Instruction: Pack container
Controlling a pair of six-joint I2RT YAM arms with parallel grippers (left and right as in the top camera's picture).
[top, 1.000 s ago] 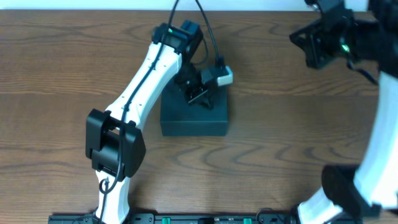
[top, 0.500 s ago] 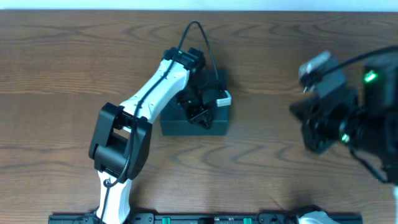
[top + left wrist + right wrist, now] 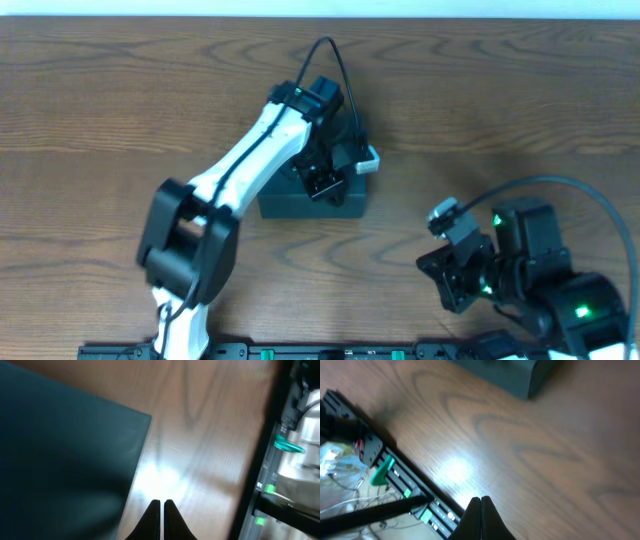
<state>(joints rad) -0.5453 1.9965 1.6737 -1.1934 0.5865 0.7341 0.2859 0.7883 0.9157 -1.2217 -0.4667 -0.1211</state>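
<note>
Left fingers (image 3: 150, 522) squeezed tight together, holding nothing. Seen from the left wrist, tips pointing at bare wood, with the box (image 3: 65, 445) just to their left. Right fingers (image 3: 472, 522) pressed shut too, nothing in them, hanging over the tabletop (image 3: 560, 450) near its front edge and well apart from the box. Dark box sitting flat near the middle of the tabletop, top side smooth, partly hidden from above by the left arm (image 3: 250, 150). Right arm (image 3: 500, 275) down low at the front right. Black rail (image 3: 395, 480) with green bits along the front edge, blurry.
</note>
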